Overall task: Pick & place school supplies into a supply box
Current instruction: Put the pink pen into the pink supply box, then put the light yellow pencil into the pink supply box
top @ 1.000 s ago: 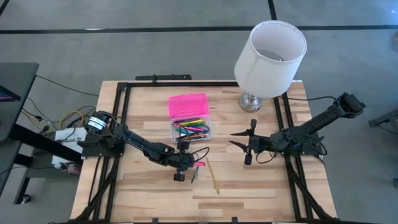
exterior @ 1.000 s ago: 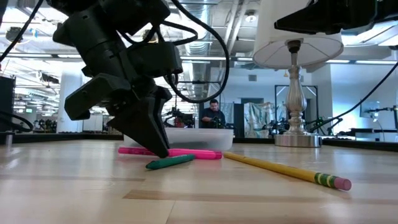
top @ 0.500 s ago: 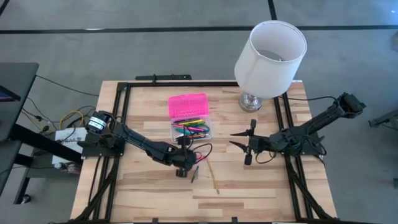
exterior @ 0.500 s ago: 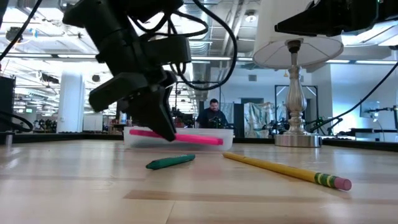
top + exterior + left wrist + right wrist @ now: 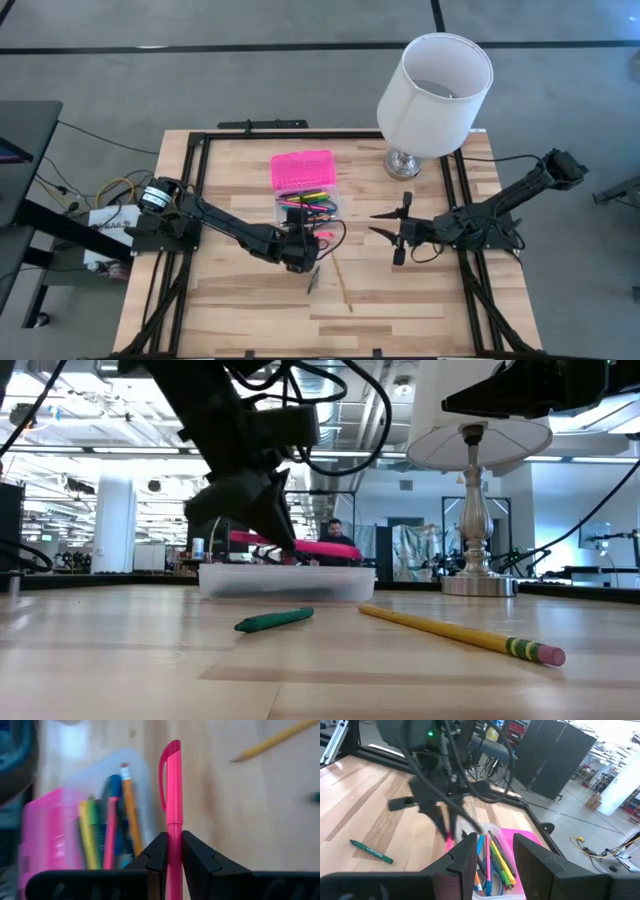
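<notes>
1. High view: on the left side of the light wooden bench [image 5: 240,300], the left pincer [image 5: 300,250] is clamping a bright pink plastic pen [image 5: 172,805]. It is hovering just beside the near edge of the supply box, a small clear plastic case [image 5: 308,210] with its pink ribbed lid [image 5: 302,168] lying open behind it.
2. Low view: the pink pen [image 5: 320,547] is riding level, above the box's clear wall [image 5: 288,582] and off the bench. The left wrist view is showing the two dark fingers [image 5: 157,851] pinching the pen near its middle, with its capped end pointing forward.
3. Several coloured pens and pencils [image 5: 312,205] are already lying in the clear base. A green crayon [image 5: 274,620] and a yellow pencil with a pink eraser [image 5: 455,632] are waiting on the bench in front of the box, not yet collected.
4. On the right side, the right pincer [image 5: 388,229] is hanging idle with its fingers apart, well clear of the box, near the white-shaded lamp on a silver base [image 5: 434,80].
5. The step in hand looks like carrying the pen to the box. The next move probably calls for bringing the pen over the base, lining it up with the box's length, lowering, then letting go.
</notes>
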Controlling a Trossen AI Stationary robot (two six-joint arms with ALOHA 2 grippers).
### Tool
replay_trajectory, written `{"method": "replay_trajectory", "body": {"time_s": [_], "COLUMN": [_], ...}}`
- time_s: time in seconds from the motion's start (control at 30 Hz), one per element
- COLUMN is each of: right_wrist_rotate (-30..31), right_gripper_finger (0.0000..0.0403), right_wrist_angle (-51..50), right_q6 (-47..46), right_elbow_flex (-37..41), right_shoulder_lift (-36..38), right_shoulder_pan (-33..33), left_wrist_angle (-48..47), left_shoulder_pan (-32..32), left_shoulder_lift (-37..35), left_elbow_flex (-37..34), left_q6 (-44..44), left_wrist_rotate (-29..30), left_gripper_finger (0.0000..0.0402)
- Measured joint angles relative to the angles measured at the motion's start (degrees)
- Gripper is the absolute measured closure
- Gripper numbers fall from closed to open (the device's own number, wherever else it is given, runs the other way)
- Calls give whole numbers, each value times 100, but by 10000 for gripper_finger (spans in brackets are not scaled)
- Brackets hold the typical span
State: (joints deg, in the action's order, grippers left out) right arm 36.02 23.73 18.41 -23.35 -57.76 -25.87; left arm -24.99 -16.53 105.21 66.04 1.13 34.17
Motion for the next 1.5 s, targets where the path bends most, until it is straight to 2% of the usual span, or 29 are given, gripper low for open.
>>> {"method": "replay_trajectory", "body": {"time_s": [0.13,0.2,0.43,0.67,0.8,1.0,1.3,1.5], "right_wrist_rotate": [-1,-1,-1,-10,-9,-8,-10,-9], "right_gripper_finger": [282,282,282,282,282,282,282,282], "right_wrist_angle": [-3,-11,-23,-183,-234,-234,-232,-217], "right_q6": [0,-2,-6,-153,-197,-197,-201,-360], "right_elbow_flex": [0,0,0,0,0,0,0,0], "right_shoulder_lift": [0,0,0,1,0,2,2,-61], "right_shoulder_pan": [0,0,1,2,2,2,2,24], "left_wrist_angle": [-207,-337,-665,-739,-736,-727,-728,-831], "left_shoulder_pan": [210,370,991,1319,1359,1359,1355,1199], "left_shoulder_lift": [-2,-2,-4,-7,-9,-10,-11,-63], "left_elbow_flex": [43,46,46,46,46,46,46,39], "left_q6": [28,28,-163,-182,-190,-226,-215,-159], "left_wrist_rotate": [552,650,513,502,366,550,568,631], "left_gripper_finger": [366,365,363,363,363,357,302,286]}}
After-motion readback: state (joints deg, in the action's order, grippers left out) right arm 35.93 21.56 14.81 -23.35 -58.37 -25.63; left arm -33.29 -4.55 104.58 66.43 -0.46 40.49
